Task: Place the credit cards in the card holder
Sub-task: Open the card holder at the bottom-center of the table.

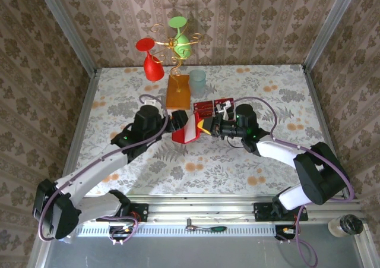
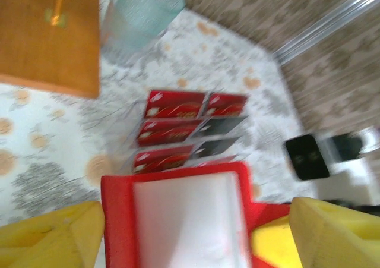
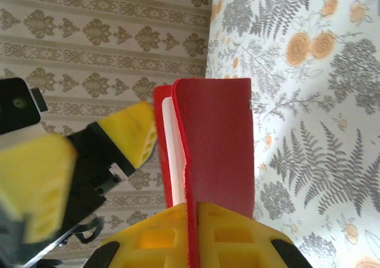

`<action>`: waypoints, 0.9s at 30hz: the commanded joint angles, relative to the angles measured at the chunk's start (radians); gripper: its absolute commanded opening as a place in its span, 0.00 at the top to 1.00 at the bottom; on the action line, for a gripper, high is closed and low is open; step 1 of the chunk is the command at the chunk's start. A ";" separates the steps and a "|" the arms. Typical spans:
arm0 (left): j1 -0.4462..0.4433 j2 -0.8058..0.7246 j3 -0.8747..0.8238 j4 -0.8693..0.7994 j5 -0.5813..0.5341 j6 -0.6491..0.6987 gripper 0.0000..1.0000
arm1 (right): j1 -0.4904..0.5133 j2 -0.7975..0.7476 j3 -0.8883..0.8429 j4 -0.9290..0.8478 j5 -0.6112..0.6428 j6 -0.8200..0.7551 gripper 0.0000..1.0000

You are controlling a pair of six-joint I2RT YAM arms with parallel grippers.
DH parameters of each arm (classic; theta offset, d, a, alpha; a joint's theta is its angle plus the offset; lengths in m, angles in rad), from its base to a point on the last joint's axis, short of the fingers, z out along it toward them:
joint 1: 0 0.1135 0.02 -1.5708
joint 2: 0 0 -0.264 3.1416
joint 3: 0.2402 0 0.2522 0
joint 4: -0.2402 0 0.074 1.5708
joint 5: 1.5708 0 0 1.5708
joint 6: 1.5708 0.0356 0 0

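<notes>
The red card holder point(image 1: 185, 132) is held up off the table between the two arms, its flaps slightly apart and a pale inner pocket point(image 2: 184, 220) showing. My right gripper point(image 3: 208, 211) is shut on its right flap. My left gripper point(image 2: 193, 211) is open, with one yellow finger on each side of the card holder. One of its fingertips point(image 3: 130, 134) sits close beside the left flap. The red and dark credit cards point(image 2: 178, 125) lie in rows in a clear tray point(image 1: 206, 107) on the table just beyond the card holder.
An orange-brown stand base point(image 1: 178, 91) with wire arms carrying red and green glasses stands at the back. A pale teal cup point(image 1: 198, 81) sits to its right, close behind the tray. Patterned walls enclose the table on three sides.
</notes>
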 commanded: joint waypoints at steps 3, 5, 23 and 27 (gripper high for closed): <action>-0.032 0.053 -0.122 -0.179 -0.169 0.076 0.20 | -0.005 -0.030 -0.058 0.018 -0.016 -0.022 1.00; -0.045 0.063 -0.145 -0.180 -0.187 0.073 0.20 | -0.006 -0.029 -0.079 0.019 -0.013 -0.028 1.00; -0.173 0.335 -0.141 -0.110 -0.244 0.100 0.19 | -0.006 0.043 -0.293 0.146 0.047 -0.069 1.00; -0.198 0.370 -0.123 -0.114 -0.263 0.105 0.19 | -0.009 0.054 -0.320 0.124 0.076 -0.095 1.00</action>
